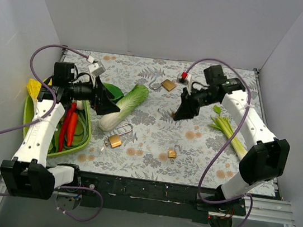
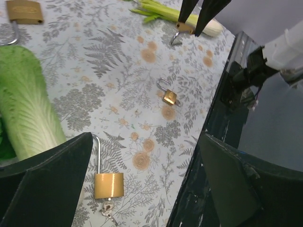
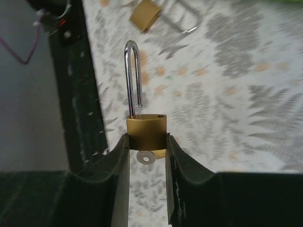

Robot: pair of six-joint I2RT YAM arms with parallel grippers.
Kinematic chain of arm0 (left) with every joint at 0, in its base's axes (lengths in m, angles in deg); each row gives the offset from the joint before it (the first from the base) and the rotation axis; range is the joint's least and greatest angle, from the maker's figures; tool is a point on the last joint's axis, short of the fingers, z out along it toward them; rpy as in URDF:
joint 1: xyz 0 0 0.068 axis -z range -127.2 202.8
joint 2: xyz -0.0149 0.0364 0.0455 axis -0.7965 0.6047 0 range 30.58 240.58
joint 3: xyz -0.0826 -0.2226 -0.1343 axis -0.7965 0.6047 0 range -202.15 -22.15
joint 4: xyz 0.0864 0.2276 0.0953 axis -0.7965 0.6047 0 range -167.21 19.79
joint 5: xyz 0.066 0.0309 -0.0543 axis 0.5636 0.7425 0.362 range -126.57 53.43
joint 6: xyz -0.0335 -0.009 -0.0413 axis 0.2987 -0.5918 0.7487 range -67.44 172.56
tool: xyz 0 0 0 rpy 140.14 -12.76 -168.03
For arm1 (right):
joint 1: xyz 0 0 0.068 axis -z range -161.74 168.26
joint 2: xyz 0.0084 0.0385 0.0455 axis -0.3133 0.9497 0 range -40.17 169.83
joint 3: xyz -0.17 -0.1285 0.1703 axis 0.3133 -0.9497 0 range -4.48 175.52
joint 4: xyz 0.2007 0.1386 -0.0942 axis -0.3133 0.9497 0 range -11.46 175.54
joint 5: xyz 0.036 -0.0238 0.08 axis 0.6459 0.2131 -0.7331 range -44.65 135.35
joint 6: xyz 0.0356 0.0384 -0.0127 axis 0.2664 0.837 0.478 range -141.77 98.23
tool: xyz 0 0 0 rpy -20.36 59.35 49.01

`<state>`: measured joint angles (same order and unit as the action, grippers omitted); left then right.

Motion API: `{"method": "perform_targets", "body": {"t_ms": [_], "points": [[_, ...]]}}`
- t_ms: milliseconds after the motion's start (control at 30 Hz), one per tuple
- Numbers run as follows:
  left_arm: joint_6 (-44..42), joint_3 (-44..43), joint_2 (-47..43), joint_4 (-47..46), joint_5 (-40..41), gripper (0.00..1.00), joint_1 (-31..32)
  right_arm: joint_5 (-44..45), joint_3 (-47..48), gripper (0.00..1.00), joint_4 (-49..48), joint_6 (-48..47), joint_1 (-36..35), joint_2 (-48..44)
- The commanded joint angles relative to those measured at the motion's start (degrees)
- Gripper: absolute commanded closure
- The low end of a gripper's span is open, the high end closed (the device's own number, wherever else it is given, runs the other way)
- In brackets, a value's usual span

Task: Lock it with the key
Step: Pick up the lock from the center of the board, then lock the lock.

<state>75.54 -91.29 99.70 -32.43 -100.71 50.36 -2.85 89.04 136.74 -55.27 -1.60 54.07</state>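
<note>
My right gripper [image 3: 147, 142] pinched a brass padlock [image 3: 146, 127] by the two narrow sides of its body, one finger pressed against each. It was held to the right of the middle of the flowered table [image 1: 153, 142]. This grip left the shackle [image 3: 132, 71] free and pointing away from my wrist, with one leg out of its hole. It also left the key [image 3: 146, 157] exposed in the base between my fingers, probably so the shackle could be pushed home and the key turned.

My left gripper [image 2: 144, 165] hung with its fingers spread wide, holding nothing. Below it a second padlock [image 2: 109, 185] lay beside a cabbage [image 2: 23, 104]. I judged this gripper was waiting to help.

From overhead my own fingers covered most of the held padlock. Of the key, only part of the head showed. The shackle tip was clear of the table, but I could not tell how firmly I gripped.
</note>
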Motion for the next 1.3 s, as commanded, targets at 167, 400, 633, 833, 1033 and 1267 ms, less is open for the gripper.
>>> {"method": "perform_targets", "body": {"t_ms": [167, 400, 633, 833, 1033, 1267], "points": [[-20.96, 14.91, -14.19, -0.65, 6.21, 0.08, 20.09, -12.26, -18.36, 0.99, 2.28, 1.85, -11.16, -8.27], [-18.33, 15.62, -12.96, -5.56, 9.2, 0.19, 28.52, -13.31, -22.5, 0.99, 1.48, 3.44, -16.88, -10.04], [-13.67, 14.92, -10.33, -11.81, 14.13, 0.32, 38.29, -13.84, -20.66, 0.99, 2.1, 3.53, -18.73, -8.46], [-11.47, 15.44, -9.1, -13.48, 16.23, 0.39, 45.67, -14.72, -20.65, 0.99, 2.36, 3.61, -19.78, -8.45], [-11.03, 15.88, -7.43, -13.75, 17.73, 0.49, 49.28, -14.99, -20.39, 0.99, 2.54, 3.79, -19.96, -8.54], [-11.03, 15.79, -5.93, -13.31, 19.4, 0.66, 50.43, -14.64, -21.0, 0.99, 2.36, 3.7, -19.96, -8.98]]}}
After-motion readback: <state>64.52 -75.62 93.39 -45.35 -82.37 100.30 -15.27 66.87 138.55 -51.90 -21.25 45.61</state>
